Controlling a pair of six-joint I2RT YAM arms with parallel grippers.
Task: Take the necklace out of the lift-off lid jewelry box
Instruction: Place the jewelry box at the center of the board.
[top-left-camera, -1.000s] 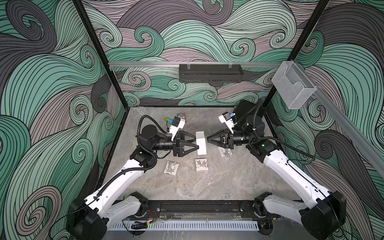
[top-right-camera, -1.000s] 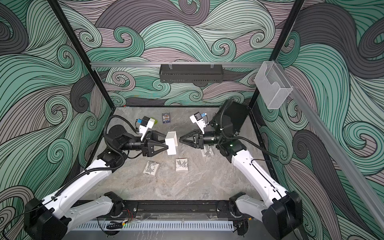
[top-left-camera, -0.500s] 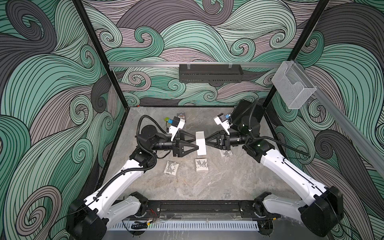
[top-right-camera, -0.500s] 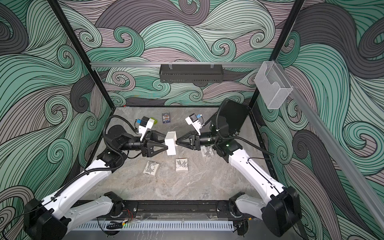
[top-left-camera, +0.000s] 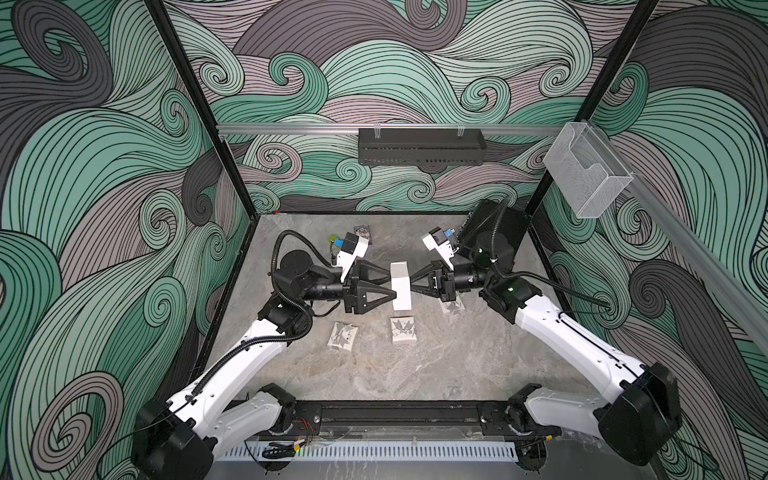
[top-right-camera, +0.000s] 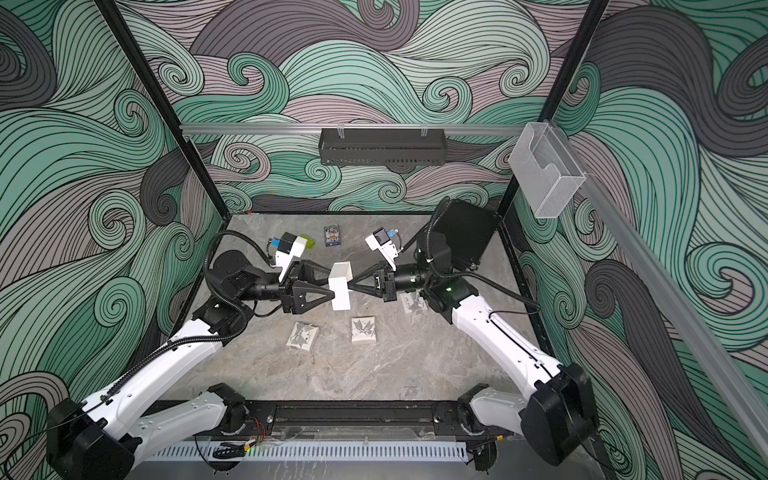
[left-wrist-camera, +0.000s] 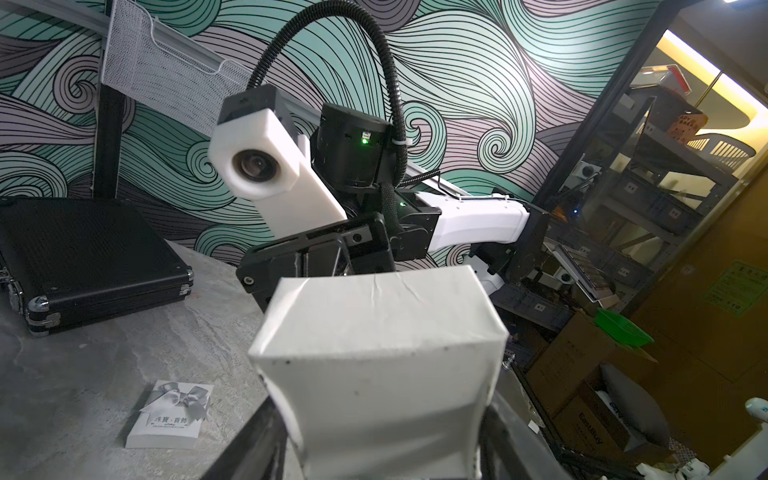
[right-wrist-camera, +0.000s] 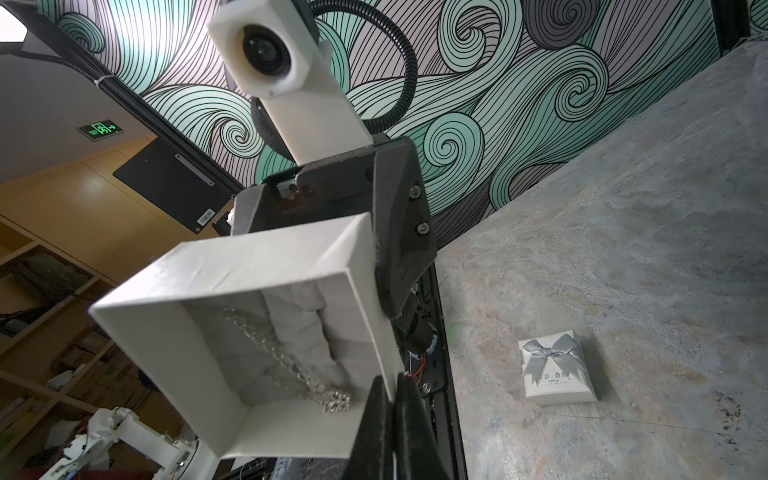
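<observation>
Left gripper (top-left-camera: 394, 286): was clamped across the outside of the white box (right-wrist-camera: 257, 266), holding it off the table (top-left-camera: 415, 374) with the open side turned toward the other arm.
Right gripper (right-wrist-camera: 392, 380): jaws were together, tips at the box's rim.
Necklace (right-wrist-camera: 291, 365): lay inside on the grey padding (right-wrist-camera: 299, 328), pendant (right-wrist-camera: 334, 401) just beside the right tips. Whether any chain was pinched could not be told.
Done: box was uncovered and presented.
Left: likely securing the chain and drawing it clear.

The right end effector (top-left-camera: 412, 286) closes at the jewelry box (top-left-camera: 401, 291)
Earlier apart from the box with jaws slightly parted, it now sits at the box's open face, jaws pressed together.
</observation>
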